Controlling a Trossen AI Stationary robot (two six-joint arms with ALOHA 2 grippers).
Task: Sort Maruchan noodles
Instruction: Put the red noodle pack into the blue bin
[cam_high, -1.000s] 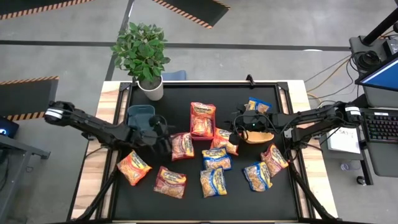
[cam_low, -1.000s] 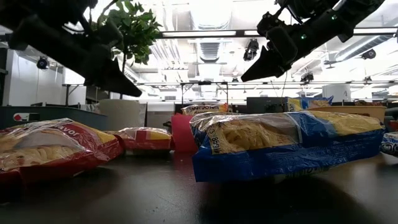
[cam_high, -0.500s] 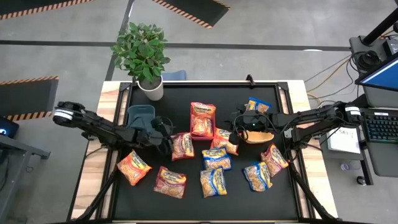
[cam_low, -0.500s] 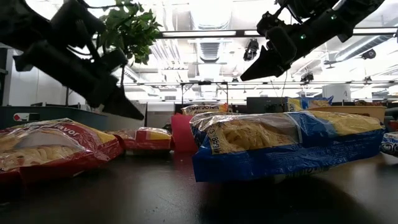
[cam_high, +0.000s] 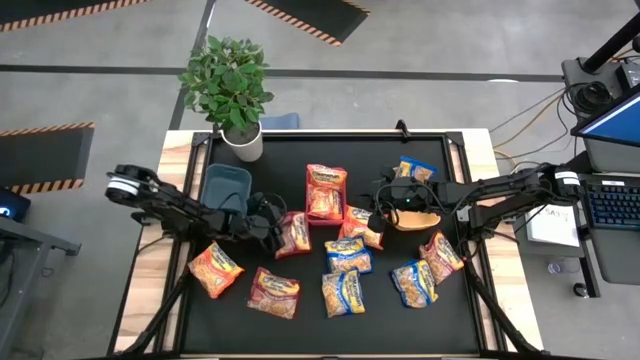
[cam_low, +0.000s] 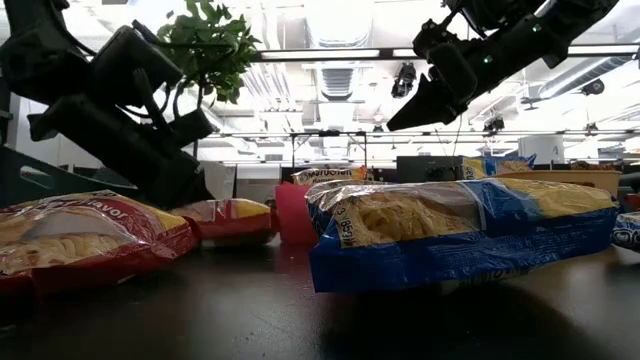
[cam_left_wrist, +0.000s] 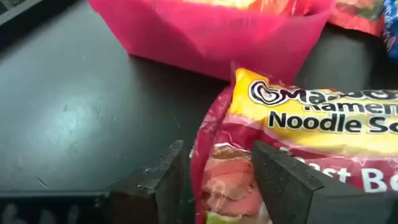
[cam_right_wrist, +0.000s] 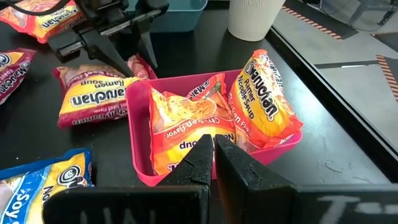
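Left wrist view: left gripper (cam_left_wrist: 214, 180) now lowered onto red-pink Maruchan packet (cam_left_wrist: 298, 162), fingers straddling its edge, not yet clenched; pickup imminent. Right gripper (cam_right_wrist: 212, 163) clenched, empty, to the right of red bin (cam_right_wrist: 140, 134).

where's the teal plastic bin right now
In the high view the teal plastic bin sits at the black mat's left rear, beside the white plant pot.
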